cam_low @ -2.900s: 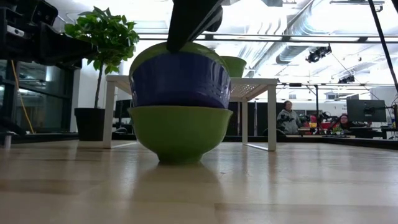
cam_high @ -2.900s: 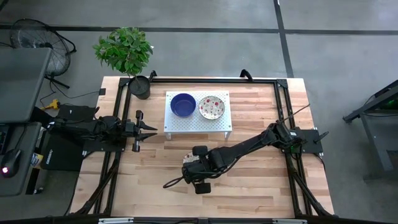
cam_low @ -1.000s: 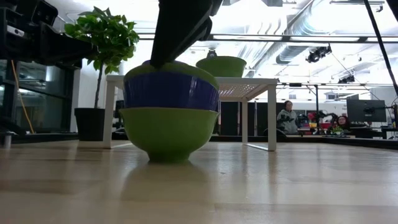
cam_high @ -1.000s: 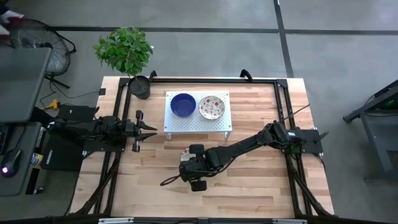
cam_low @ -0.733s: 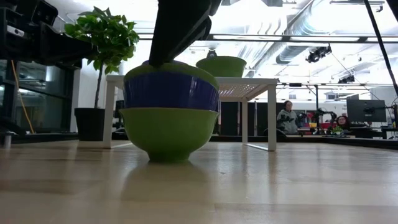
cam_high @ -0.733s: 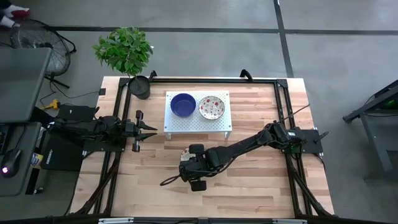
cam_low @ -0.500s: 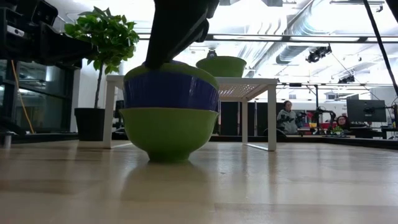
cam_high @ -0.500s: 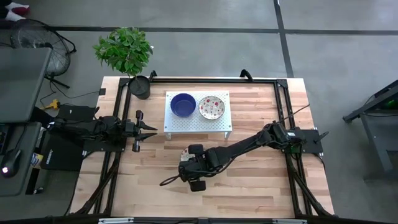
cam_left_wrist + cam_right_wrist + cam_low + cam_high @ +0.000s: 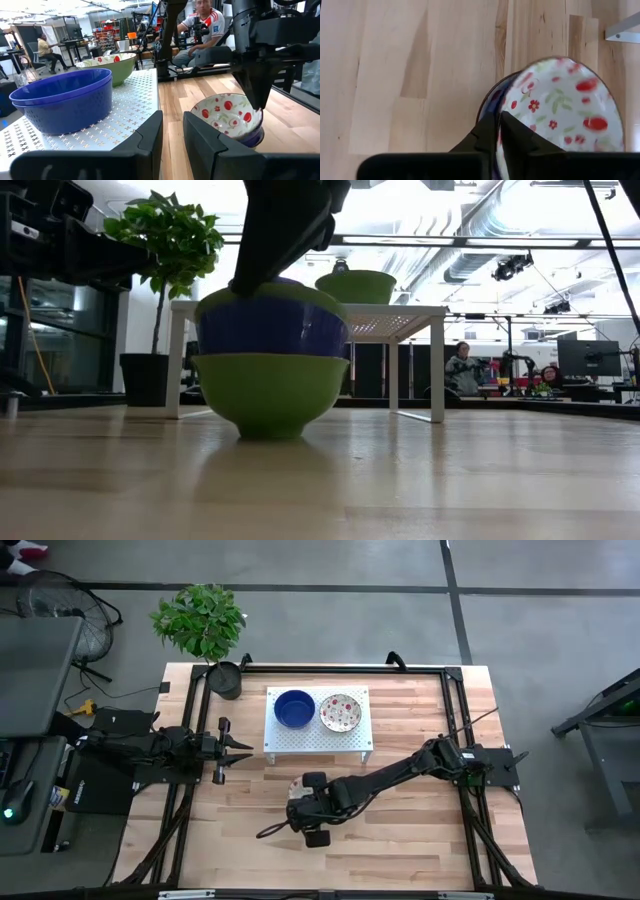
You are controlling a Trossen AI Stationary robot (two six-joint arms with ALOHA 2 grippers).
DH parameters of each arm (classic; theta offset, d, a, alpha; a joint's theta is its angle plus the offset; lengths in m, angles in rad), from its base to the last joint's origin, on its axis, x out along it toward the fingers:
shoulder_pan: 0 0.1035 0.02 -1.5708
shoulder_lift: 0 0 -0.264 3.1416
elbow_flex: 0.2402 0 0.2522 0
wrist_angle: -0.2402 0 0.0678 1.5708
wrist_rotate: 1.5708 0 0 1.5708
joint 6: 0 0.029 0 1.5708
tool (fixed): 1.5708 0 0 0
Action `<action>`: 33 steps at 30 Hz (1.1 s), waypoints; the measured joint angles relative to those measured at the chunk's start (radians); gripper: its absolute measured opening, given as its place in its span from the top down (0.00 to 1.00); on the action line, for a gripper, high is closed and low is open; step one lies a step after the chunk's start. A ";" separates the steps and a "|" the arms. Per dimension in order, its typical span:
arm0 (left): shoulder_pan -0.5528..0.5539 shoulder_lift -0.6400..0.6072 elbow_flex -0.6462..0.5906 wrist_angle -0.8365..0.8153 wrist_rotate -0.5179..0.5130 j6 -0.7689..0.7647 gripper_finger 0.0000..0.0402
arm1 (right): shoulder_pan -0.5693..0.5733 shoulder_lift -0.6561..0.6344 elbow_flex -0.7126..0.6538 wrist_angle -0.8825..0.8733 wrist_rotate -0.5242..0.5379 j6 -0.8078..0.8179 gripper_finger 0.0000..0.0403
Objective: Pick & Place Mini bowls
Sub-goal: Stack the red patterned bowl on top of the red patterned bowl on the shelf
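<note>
A stack of mini bowls [image 9: 298, 789] stands on the table in front of the white stand: a green bowl [image 9: 268, 392] at the bottom, a blue one [image 9: 272, 328] in it, and a floral bowl [image 9: 560, 107] on top. My right gripper [image 9: 500, 131] comes down on the stack's top rim and is shut on it. On the stand [image 9: 318, 733] rest a blue bowl [image 9: 293, 708] and a floral bowl [image 9: 340, 712]. My left gripper [image 9: 238, 746] waits open at the table's left side. My right gripper pinches the rim [image 9: 501, 111] of the top floral bowl, one finger inside the bowl and one outside. It slants down from above [image 9: 285, 230]. The bowl sits nested in the blue bowl, slightly tilted. Whether the blue rim is also between the fingers, I cannot tell.
A black plant pot [image 9: 226, 680] with a leafy plant stands at the table's far left corner. The stand's legs [image 9: 436, 365] rise just behind the stack. Bare wood lies near and right of the stack. People sit in the room beyond the table [image 9: 202, 22].
My right gripper has edged slightly toward the table's left, and the upper bowls of the stack have tipped a little with it. The green bottom bowl has shifted left too.
</note>
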State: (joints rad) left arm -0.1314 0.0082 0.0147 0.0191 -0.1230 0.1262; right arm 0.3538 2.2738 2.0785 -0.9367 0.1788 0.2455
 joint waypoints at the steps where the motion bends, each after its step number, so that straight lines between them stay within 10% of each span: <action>1: 0.000 0.000 0.000 0.000 0.000 0.000 0.82 | 0.000 0.000 0.000 0.000 0.001 -0.001 0.98; 33: 0.000 0.000 0.000 0.000 0.000 0.000 0.82 | 0.040 -0.003 0.002 -0.001 0.104 -0.012 1.00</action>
State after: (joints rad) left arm -0.1314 0.0082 0.0147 0.0191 -0.1230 0.1265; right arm 0.3939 2.2704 2.0800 -0.9375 0.2830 0.2337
